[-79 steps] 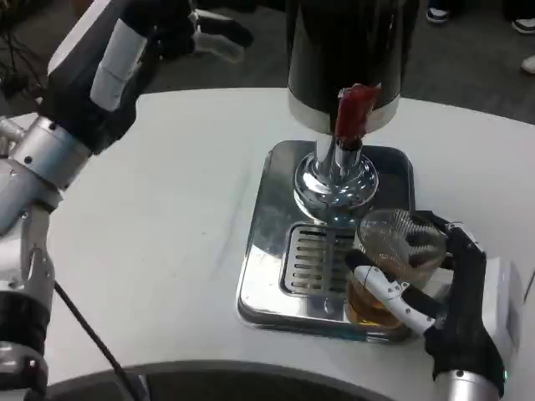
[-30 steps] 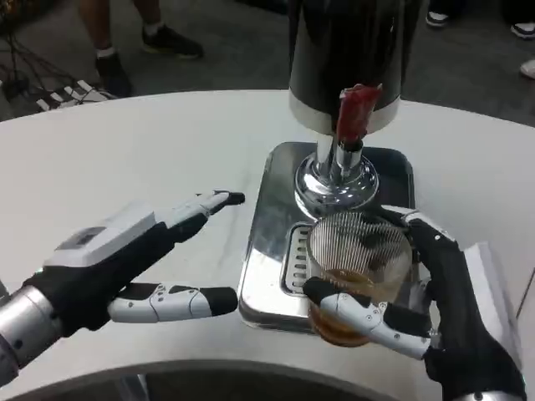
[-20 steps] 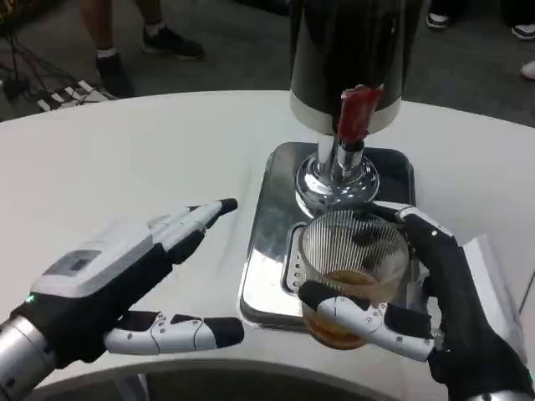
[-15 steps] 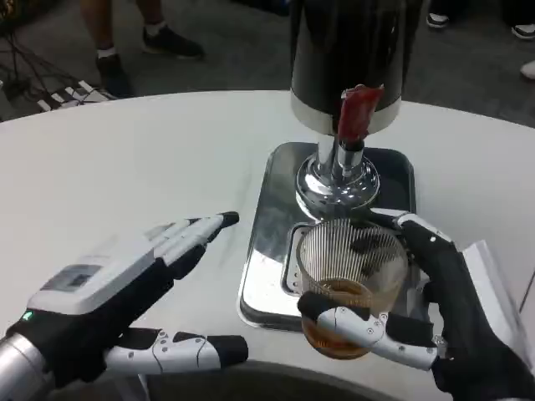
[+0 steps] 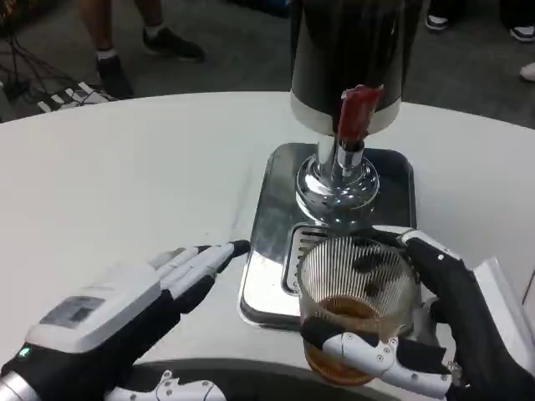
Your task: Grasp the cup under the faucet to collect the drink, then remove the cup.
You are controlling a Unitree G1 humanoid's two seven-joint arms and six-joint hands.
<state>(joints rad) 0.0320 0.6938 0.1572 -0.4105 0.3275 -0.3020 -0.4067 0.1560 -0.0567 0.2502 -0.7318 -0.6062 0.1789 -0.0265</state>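
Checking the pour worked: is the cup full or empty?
Partly filled: amber drink sits low in the clear ribbed cup, held upright by the right hand.

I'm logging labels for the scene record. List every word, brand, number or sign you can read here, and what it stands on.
None can be read.
Dispenser: dark body and red tap handle, no lettering seen.
Cup, held by the right hand: ribbed clear wall, no print.
Tray: bare metal.
Left hand: a small grey patch on its back, too blurred to tell if it bears text.
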